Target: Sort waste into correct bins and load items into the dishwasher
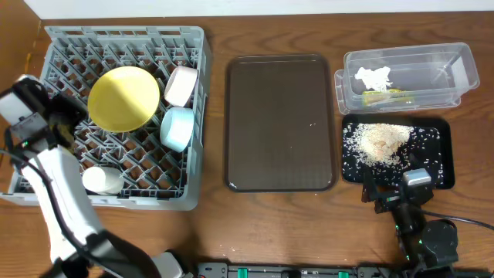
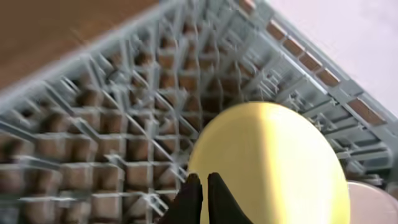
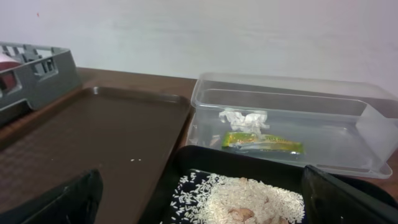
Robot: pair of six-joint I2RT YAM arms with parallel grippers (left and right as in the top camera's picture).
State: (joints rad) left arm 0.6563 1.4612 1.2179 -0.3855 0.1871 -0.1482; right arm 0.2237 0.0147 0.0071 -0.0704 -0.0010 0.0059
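The grey dish rack stands at the left and holds the yellow plate, a white bowl and the light blue bowl. My left gripper hangs over the rack's left side. In the left wrist view it is shut and empty beside the plate. The clear tub holds the white paper scrap and the green wrapper. The black tray holds the rice crumbs. My right gripper is open and empty at the tray's near edge. The orange-yellow sticks are not in view.
The dark brown serving tray lies between the rack and the bins, with a few crumbs on it. Another white rounded item sits at the middle of the rack's near side. A few crumbs lie on the table near the front edge.
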